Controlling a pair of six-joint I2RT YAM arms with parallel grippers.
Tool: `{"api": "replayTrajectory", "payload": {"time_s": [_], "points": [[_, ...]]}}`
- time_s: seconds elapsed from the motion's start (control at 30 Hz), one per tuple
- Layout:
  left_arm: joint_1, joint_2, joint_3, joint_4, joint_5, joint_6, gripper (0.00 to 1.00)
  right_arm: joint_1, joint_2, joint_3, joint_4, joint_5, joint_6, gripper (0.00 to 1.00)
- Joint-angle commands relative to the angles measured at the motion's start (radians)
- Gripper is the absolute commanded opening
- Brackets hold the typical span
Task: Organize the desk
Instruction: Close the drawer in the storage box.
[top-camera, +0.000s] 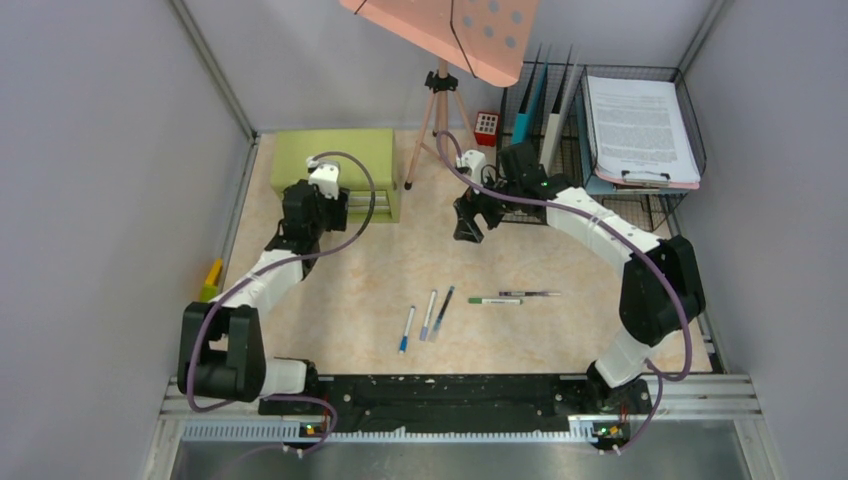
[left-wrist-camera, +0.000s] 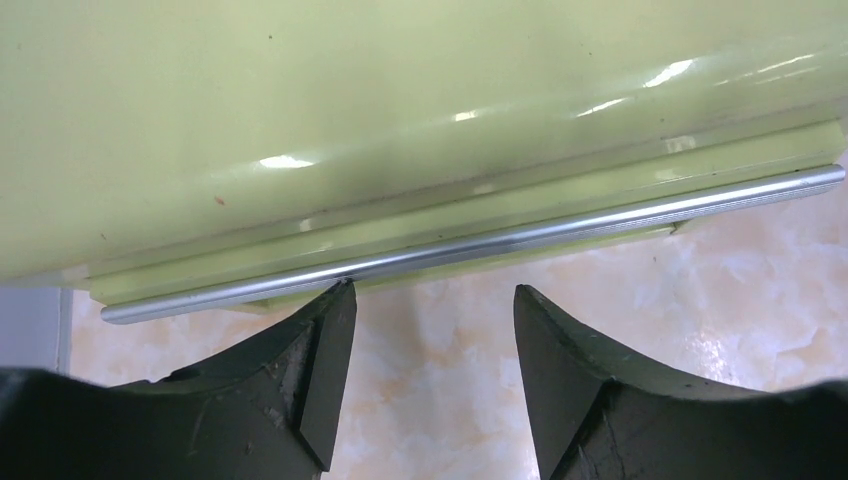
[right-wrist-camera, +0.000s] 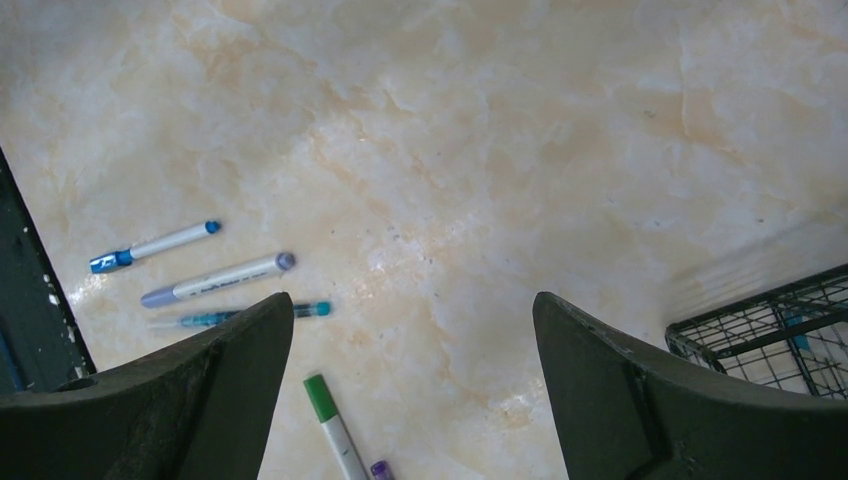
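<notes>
Cabinet (top-camera: 335, 160), far left: left gripper (left-wrist-camera: 432, 292) parted before its handle (left-wrist-camera: 480, 245), grasping nothing, likely to pull a drawer. Desk (top-camera: 400, 260), underlying all: pens (top-camera: 430, 315) loose, near centre. Right gripper (right-wrist-camera: 412, 310), near centre: spread wide, empty, hovering beside rack (right-wrist-camera: 770, 320).

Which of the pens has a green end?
The white pen with the green cap, lying crosswise beside the thin dark pen. The slanted three are the blue-capped white pen, the grey marker and the thin teal pen.
</notes>
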Motion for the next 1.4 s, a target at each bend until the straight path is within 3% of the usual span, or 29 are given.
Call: {"api": "replayTrajectory", "payload": {"time_s": [0.0,0.57,0.93,1.1,1.37], "points": [[0.000,0.015,-0.027,0.172,-0.004,-0.033,0.65,0.009,-0.011,-0.017,0.033,0.001,-0.009,0.89],[0.000,0.070,-0.031,0.259,0.005,-0.142,0.69,0.010,-0.001,-0.026,0.037,-0.005,-0.009,0.89],[0.000,0.012,-0.046,0.194,-0.006,-0.138,0.74,0.009,-0.006,-0.034,0.035,-0.010,-0.009,0.89],[0.000,-0.069,-0.063,0.081,0.004,-0.019,0.75,0.010,-0.016,-0.041,0.033,-0.007,-0.013,0.89],[-0.018,-0.176,-0.117,-0.072,0.101,0.368,0.87,0.010,-0.047,-0.100,0.056,0.012,-0.023,0.89]]}}
